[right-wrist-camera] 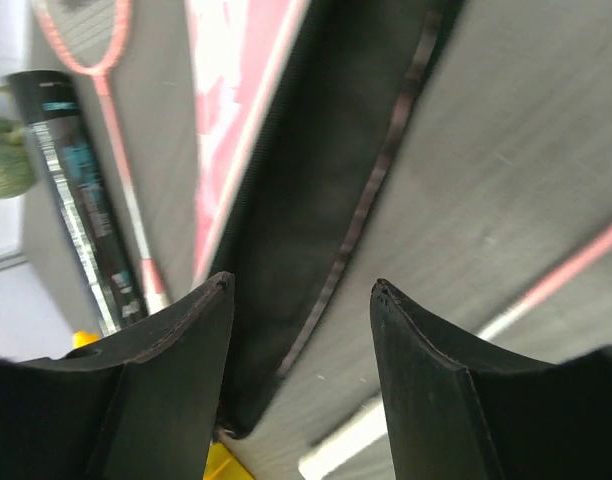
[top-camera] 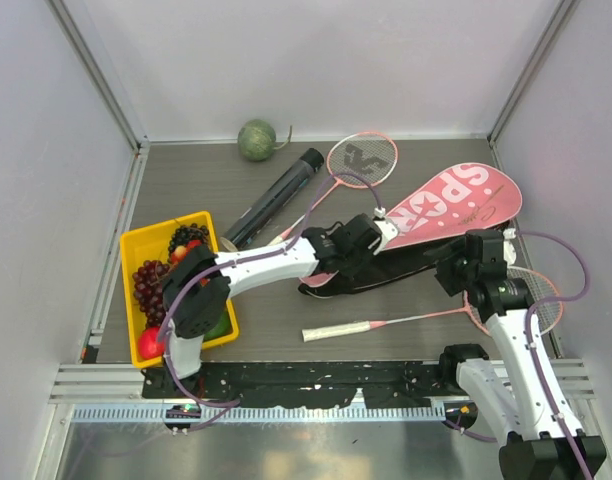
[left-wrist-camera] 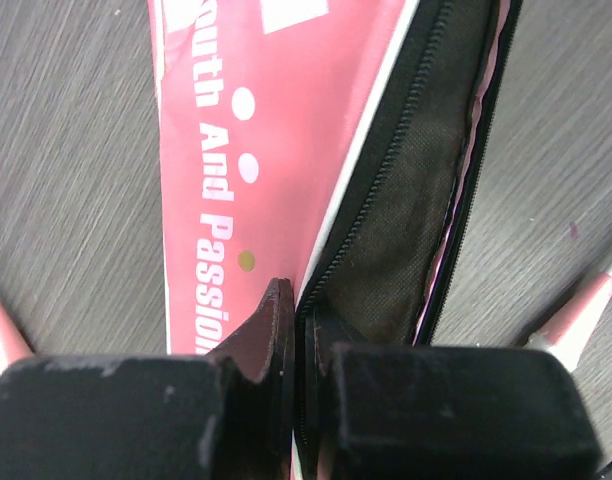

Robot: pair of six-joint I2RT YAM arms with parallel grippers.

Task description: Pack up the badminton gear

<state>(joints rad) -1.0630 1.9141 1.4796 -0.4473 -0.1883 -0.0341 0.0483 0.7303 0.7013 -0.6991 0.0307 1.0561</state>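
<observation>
The melon sits at the back of the table. The tube lies in front of it, with one racket just to its right. The bag lies on the right side. The other racket lies in front of the bag. The tray sits on the left, with fruit in it.

A yellow fruit tray, green melon
</observation>
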